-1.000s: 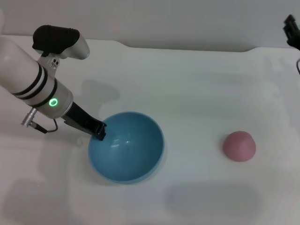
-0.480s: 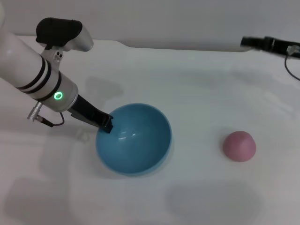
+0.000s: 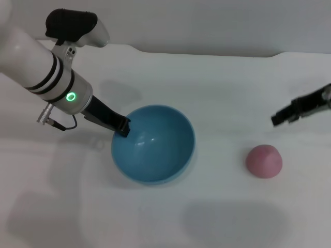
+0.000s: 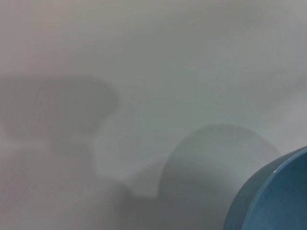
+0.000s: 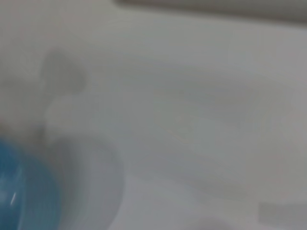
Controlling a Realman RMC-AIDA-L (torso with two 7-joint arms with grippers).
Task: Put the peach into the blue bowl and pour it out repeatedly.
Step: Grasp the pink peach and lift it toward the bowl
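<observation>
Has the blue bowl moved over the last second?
Yes. The blue bowl, gripped at its rim by the left hand, has shifted toward the peach, which has stayed put on the table.

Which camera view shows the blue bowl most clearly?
The head view: the whole blue bowl shows, empty, with the left gripper at its rim. The left wrist view shows only an edge piece; the right wrist view shows only a blurred blue patch.

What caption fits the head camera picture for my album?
Left gripper holds the blue bowl by its rim; right gripper nears the peach.
</observation>
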